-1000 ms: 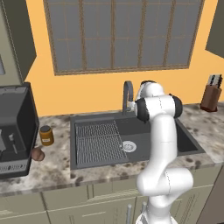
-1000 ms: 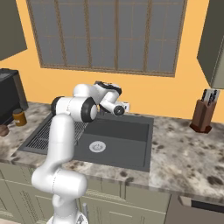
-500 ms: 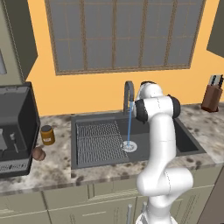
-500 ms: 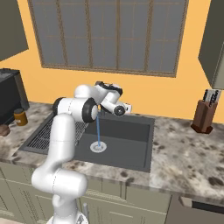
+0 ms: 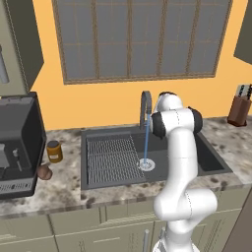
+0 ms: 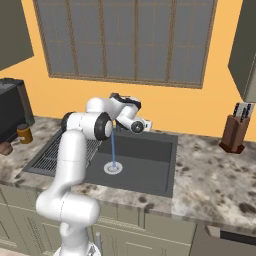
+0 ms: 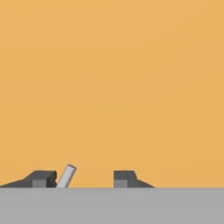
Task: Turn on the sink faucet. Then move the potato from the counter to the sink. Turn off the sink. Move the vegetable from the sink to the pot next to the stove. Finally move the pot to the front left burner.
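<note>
Water [image 5: 145,142] runs from the grey curved faucet [image 5: 145,101] into the dark sink [image 5: 214,165], landing on the drain [image 6: 113,168]. My gripper [image 6: 120,99] sits behind the spout at the back of the sink, pointing at the orange wall. In the hand view the gripper [image 7: 83,178] is open, and the faucet's grey lever [image 7: 66,176] leans against the inner side of the left fingertip [image 7: 43,178]. The brown potato [image 5: 43,171] lies on the counter far to the left, beside the coffee machine, well away from the gripper.
A black coffee machine [image 5: 17,138] and a small jar [image 5: 54,151] stand on the left counter. A ribbed drain grid [image 5: 113,155] fills the sink's left half. A knife block [image 6: 235,131] stands on the right counter. My white arm rises in front of the sink.
One second ago no water ran; a stream started half a second ago and still flows. The hand has shifted slightly at the faucet's lever.
</note>
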Tool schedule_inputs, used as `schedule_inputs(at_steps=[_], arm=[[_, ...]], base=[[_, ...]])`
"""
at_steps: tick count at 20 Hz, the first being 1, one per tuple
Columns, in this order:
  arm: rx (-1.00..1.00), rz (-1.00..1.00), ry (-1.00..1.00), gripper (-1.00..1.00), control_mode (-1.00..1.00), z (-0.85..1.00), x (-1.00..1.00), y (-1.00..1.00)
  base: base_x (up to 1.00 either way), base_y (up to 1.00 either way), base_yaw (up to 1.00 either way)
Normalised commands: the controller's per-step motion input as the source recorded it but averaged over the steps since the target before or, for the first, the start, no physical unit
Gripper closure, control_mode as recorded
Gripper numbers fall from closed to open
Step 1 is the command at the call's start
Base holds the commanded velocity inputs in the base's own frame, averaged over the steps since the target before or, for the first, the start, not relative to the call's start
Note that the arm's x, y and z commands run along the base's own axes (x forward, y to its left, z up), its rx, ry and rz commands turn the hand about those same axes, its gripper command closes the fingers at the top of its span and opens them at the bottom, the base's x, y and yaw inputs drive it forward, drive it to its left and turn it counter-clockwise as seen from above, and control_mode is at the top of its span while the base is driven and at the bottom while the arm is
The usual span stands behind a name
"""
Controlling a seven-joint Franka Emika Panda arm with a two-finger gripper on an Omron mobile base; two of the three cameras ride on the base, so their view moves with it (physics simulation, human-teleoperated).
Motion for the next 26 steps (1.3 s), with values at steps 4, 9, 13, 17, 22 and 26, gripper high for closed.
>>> schedule_inputs(at_steps=[4,9,13,17,22,26], arm=[[0.00,-0.04,0.00,-1.00,-1.00,0.04,-0.13,-0.30],[0.00,-0.01,0.00,-1.00,-1.00,0.29,-0.32,-0.33],[0.00,0.00,0.00,-1.00,-1.00,0.26,-0.25,-0.42],[0.00,0.00,0.00,-1.00,-1.00,0.36,-0.28,-0.59],[0.00,0.00,0.00,-1.00,-1.00,0.34,-0.21,-0.58],[0.00,0.00,0.00,-1.00,-1.00,0.41,-0.22,-0.59]], base=[[0.00,0.00,0.00],[0.00,0.00,0.00],[0.00,0.00,0.00],[0.00,0.00,0.00],[0.00,0.00,0.00],[0.00,0.00,0.00]])
